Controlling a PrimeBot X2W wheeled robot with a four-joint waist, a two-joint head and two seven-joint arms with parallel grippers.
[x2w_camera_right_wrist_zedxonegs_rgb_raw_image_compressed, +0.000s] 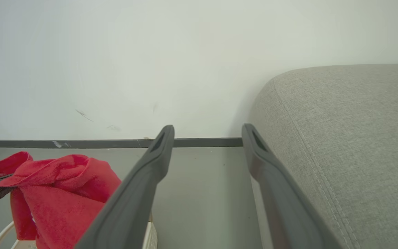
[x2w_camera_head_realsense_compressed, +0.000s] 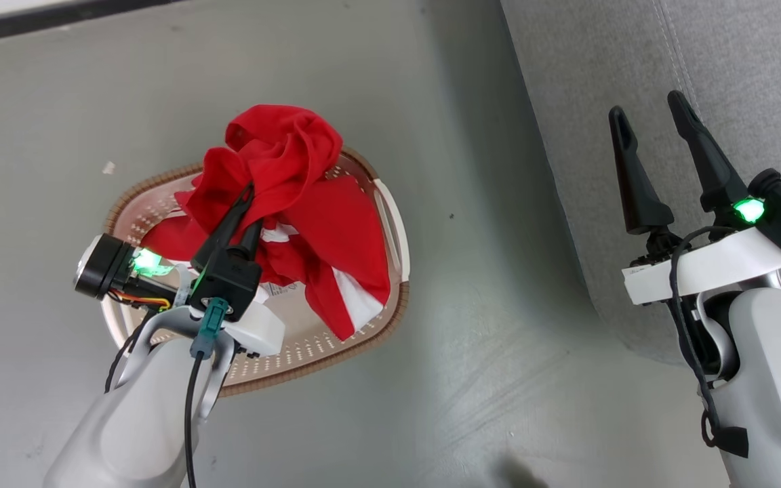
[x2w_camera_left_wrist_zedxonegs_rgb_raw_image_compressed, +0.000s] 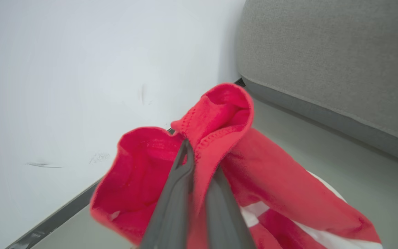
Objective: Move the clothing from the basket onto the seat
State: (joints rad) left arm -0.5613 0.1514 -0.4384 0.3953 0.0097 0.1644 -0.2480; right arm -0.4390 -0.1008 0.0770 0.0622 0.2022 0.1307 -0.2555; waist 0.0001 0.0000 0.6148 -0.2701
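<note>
Head view first: where is the clothing?

Bunched over the basket, which stands on the grey floor. The red top fold is pulled up by the left gripper, and the lower folds with a white panel hang down inside the brown rim.

Are the fingers clamped?

Yes, closed together on a red fold. In the left wrist view the stitched hem wraps over the two dark fingers, with one tip buried in the cloth.

Does the cloth touch the basket's floor?

I cannot tell; a label sticker shows there beneath the hanging fabric.

And the right gripper?

Its fingers stand apart with nothing between them, raised over the edge of the seat. In the right wrist view the seat's stitched seam runs just beside the right-hand finger.

How far is the basket from the seat?

Near, with a strip of bare floor between.
</note>
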